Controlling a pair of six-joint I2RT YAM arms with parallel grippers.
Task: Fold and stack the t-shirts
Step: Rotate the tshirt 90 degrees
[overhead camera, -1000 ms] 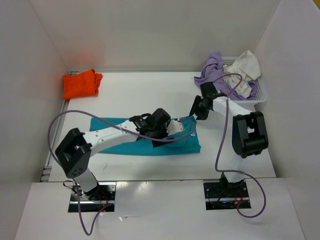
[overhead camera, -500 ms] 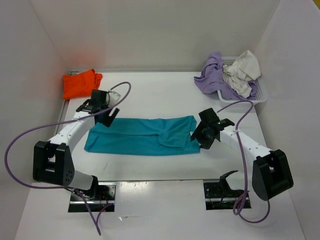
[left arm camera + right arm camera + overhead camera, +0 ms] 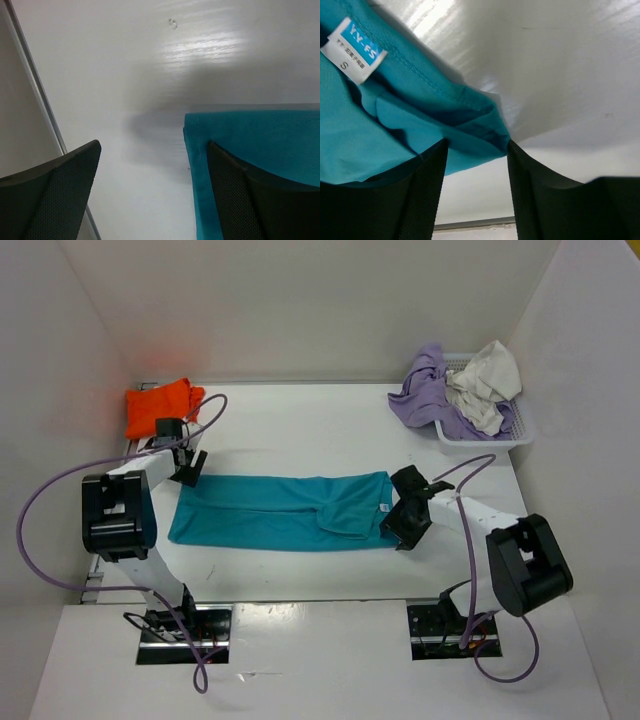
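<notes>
Teal t-shirt (image 3: 280, 510) flanked by open grippers
Top: left gripper (image 3: 185, 468) and right gripper (image 3: 405, 520) sit at its two ends. Left wrist: jaws wide, empty, shirt corner lying between them. Right wrist: jaws parted (nothing pinched), folded hem between them.

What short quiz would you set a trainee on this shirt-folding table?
1. True or false: the orange t-shirt lies at the far left, apart from the teal-blue t-shirt.
2. Which shirts are heaped in the white basket? A: lavender t-shirt and off-white t-shirt; B: orange and teal-blue; C: none.
3. What size letter does the teal-blue t-shirt's label show in the right wrist view?
Key: 1 true; 2 A; 3 S.
</notes>
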